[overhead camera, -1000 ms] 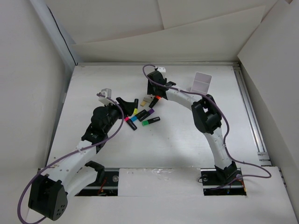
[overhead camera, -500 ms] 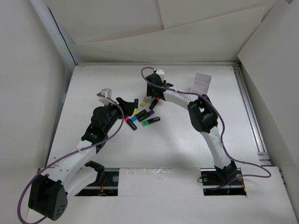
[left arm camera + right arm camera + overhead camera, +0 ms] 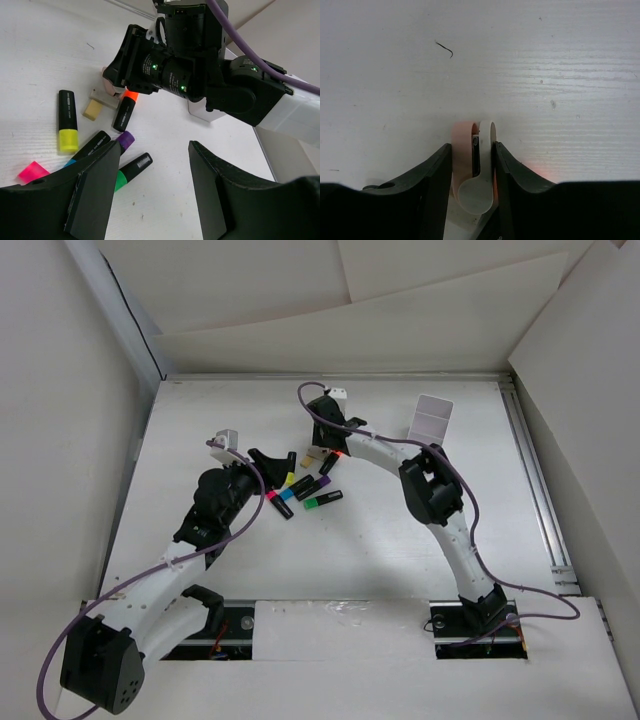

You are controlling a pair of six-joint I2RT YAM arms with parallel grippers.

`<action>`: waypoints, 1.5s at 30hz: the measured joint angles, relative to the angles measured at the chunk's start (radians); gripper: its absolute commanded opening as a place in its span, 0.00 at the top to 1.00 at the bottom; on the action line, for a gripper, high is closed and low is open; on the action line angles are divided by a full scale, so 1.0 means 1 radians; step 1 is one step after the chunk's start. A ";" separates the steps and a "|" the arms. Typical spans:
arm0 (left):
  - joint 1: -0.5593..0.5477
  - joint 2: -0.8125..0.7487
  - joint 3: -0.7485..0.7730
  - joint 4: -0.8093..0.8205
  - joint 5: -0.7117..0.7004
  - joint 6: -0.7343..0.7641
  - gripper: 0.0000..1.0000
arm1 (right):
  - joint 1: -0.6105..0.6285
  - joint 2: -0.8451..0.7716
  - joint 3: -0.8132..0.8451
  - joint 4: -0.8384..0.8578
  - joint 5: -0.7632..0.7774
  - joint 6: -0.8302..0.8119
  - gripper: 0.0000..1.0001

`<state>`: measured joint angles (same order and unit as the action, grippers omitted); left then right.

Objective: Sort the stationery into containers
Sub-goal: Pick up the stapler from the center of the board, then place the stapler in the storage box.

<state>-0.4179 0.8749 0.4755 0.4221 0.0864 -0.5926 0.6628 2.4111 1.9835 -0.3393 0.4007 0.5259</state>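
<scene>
On the pile's far edge, right jaws close on a small piece

Across the white table, the left arm has not moved. The left gripper hangs by the markers, jaws apart and empty. The right arm has leaned slightly further in, and the right gripper has drawn its jaws in until both press a small pink-and-white piece, which sits on the table. The organiser stands well apart to the right, so a lift and carry likely follows.

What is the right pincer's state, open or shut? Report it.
Shut on a small pink and white piece: the fingers of the right pincer press against both its sides.
</scene>
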 measured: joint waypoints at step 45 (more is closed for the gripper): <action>0.000 0.013 0.000 0.005 0.020 0.000 0.46 | -0.520 -0.548 -0.439 0.166 0.057 0.099 0.75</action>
<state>-0.4179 0.8883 0.4755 0.4267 0.1066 -0.5926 0.1432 1.8629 1.5440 -0.1738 0.4580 0.6247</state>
